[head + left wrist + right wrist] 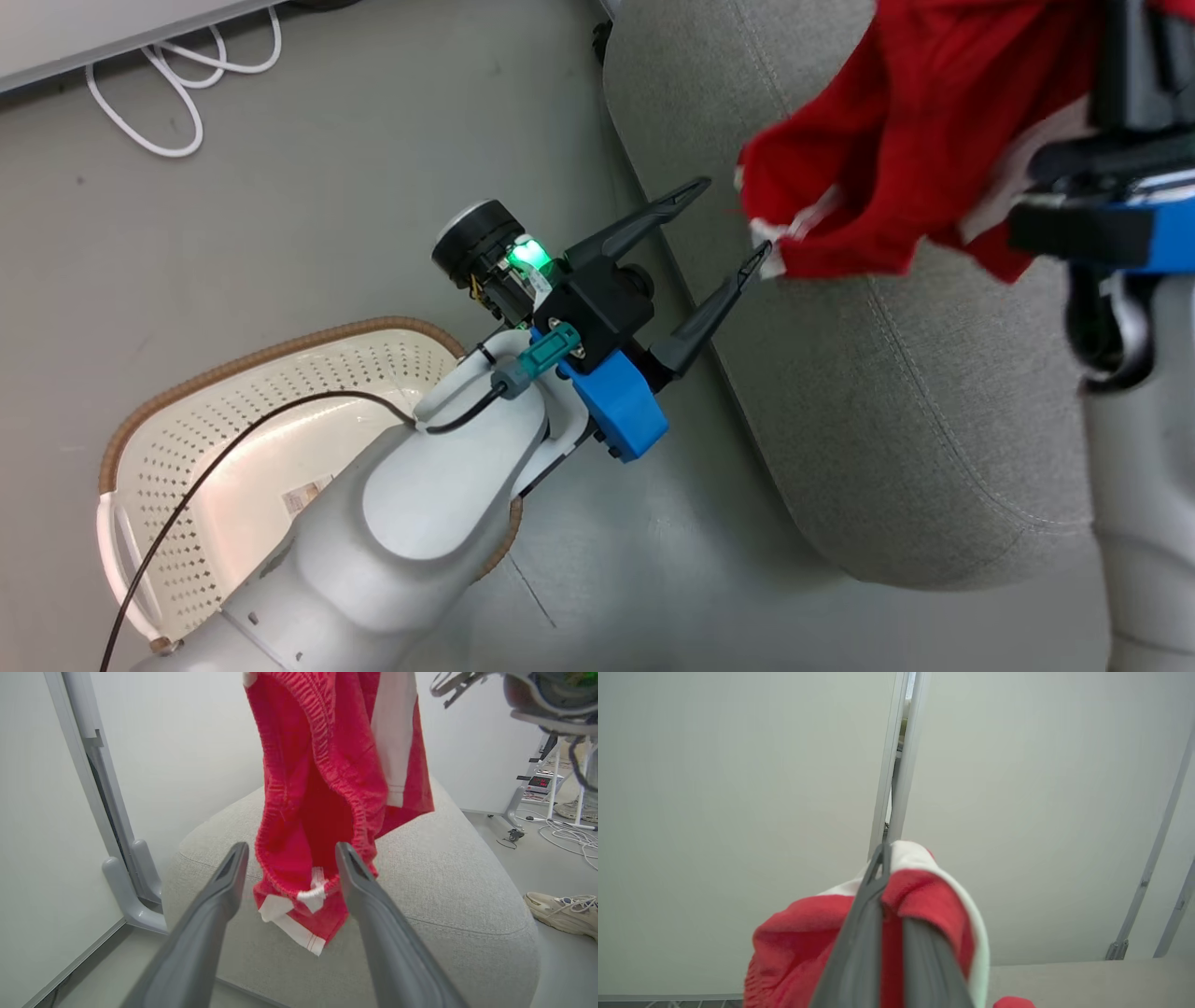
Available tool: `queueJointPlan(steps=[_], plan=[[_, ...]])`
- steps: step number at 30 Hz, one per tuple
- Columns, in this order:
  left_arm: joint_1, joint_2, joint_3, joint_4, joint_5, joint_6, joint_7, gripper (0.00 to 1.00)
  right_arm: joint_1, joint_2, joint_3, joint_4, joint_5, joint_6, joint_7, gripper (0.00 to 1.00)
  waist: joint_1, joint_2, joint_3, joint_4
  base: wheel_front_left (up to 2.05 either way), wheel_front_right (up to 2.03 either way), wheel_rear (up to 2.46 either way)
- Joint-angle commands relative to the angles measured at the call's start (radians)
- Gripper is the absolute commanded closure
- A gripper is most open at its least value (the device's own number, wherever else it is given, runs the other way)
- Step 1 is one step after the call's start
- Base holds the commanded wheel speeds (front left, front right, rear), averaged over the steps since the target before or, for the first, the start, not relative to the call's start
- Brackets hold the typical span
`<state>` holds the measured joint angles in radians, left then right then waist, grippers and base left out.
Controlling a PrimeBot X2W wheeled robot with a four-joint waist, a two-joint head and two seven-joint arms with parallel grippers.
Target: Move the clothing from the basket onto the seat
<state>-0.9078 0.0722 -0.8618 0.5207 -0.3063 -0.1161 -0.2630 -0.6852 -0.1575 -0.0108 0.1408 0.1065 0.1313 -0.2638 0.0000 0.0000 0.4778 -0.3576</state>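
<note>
A red garment with white trim (pixel 896 140) hangs above the grey sofa (pixel 896 411), held up at the top right by my right gripper (pixel 889 868), which is shut on the fabric. In the left wrist view the same red clothing (pixel 327 793) dangles over the sofa (pixel 444 882). My left gripper (pixel 738 219) stands open beside the sofa's edge, fingertips just short of the garment's lower hem, nothing between them. The cream basket (pixel 187 439) sits on the floor at lower left, partly hidden by my left forearm; its visible floor holds a paper label and no clothing.
White cables (pixel 177 84) lie on the floor at the top left. A person's pale shoe (pixel 560 912) rests on the floor right of the sofa, with cables and a stand behind it. A white wall panel with a grey foot (pixel 126 877) stands left of the sofa.
</note>
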Motion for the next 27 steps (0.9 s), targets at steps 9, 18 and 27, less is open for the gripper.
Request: queueJointPlan(steps=[9, 18, 27], plan=[[-0.072, 0.042, 0.008, -0.016, 0.023, 0.009, 0.009, 0.00, -0.257, -0.200, -0.214, -0.045, 0.007, -0.001, -0.001, 1.00, 0.0000, 0.0000, 0.160, 0.010, 0.00, 0.00, 0.00], [-0.137, 0.071, 0.008, -0.057, 0.043, 0.016, 0.029, 0.00, -0.276, -0.393, -0.436, 0.062, 0.013, -0.001, -0.001, 1.00, 0.0000, 0.0000, 0.297, 0.037, 0.00, 0.00, 0.00], [-0.155, 0.097, 0.007, -0.084, 0.045, 0.025, 0.039, 0.00, -0.199, -0.348, -0.468, 0.188, -0.034, -0.001, -0.001, 1.00, 0.0000, 0.0000, 0.351, 0.031, 0.00, 0.00, 0.00]])
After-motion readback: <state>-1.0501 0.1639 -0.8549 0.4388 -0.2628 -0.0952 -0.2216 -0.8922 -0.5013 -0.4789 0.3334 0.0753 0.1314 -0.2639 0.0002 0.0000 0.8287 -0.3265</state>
